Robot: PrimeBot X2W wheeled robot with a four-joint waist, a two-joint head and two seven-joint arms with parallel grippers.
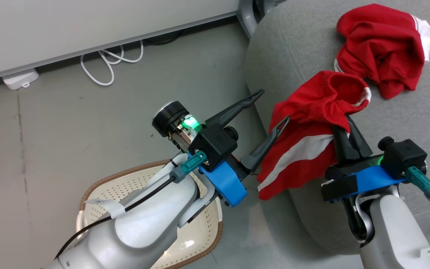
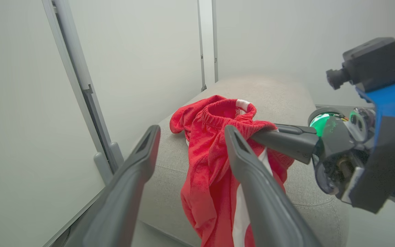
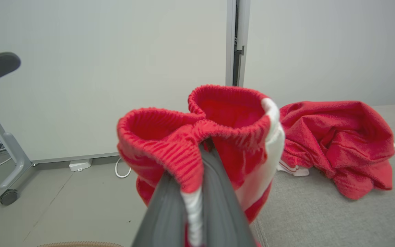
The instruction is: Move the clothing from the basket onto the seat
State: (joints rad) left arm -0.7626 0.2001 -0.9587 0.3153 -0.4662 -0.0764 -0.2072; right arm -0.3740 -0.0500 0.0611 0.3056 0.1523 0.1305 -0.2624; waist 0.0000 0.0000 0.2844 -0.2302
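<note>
Clamps red garment (image 1: 308, 108) in right tool (image 1: 343, 132) at seat (image 1: 293, 45) edge; holds left tool (image 1: 273, 106) spread wide, empty. Risks cloth sliding to floor (image 1: 88, 123) if released here, mostly overhanging.

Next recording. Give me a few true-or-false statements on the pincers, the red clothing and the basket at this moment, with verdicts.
1. The right pincer is shut on a red garment. True.
2. The left pincer grips the same garment. False: its fingers stand apart, holding nothing.
3. A second red garment lies on the seat. True.
4. The gripped garment is inside the basket. False: it hangs over the seat's edge.
5. The basket stands on the seat. False: it is on the floor, below the left arm.
</note>
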